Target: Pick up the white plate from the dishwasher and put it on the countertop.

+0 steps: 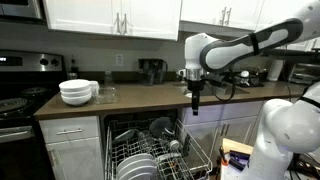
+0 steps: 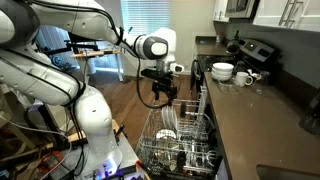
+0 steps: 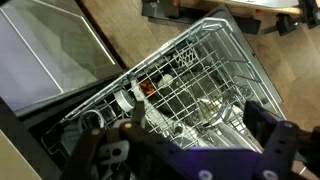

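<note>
The dishwasher [image 1: 150, 150] stands open under the countertop [image 1: 140, 101], with its grey wire rack [image 2: 180, 142] pulled out. The white plate [image 2: 168, 121] stands on edge in the rack; it also shows in an exterior view [image 1: 135, 166] and as a pale curved edge in the wrist view [image 3: 225, 112]. My gripper [image 1: 195, 104] hangs open and empty above the rack, clear of the plate. It also shows in an exterior view [image 2: 163, 93] and in the wrist view [image 3: 199, 122], pointing down at the rack.
A stack of deep white bowls [image 1: 77, 92] sits on the countertop at the stove end, also seen in an exterior view [image 2: 222, 71]. A dark pitcher [image 1: 152, 70] stands at the back. The black stove [image 1: 15, 100] adjoins the counter. The dropped dishwasher door [image 3: 60, 50] lies beneath the rack.
</note>
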`<act>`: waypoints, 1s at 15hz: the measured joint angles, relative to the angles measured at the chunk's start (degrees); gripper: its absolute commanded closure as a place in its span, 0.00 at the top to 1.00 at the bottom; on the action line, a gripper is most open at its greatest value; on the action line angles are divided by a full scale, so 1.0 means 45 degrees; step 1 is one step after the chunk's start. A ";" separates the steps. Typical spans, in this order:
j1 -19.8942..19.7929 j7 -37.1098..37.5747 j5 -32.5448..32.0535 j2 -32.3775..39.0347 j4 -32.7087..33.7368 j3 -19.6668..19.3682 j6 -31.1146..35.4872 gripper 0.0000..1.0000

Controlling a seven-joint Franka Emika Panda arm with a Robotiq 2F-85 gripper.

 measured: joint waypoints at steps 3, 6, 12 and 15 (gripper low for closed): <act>0.0000 0.0000 0.0000 0.0000 0.0000 -0.0001 0.0000 1.00; 0.0000 0.0000 0.0000 0.0000 0.0000 -0.0001 0.0000 1.00; 0.0277 -0.0285 -0.0003 0.0791 0.0079 -0.0045 0.0596 1.00; 0.0709 -0.0714 -0.0276 0.2280 0.0503 0.0157 0.1775 1.00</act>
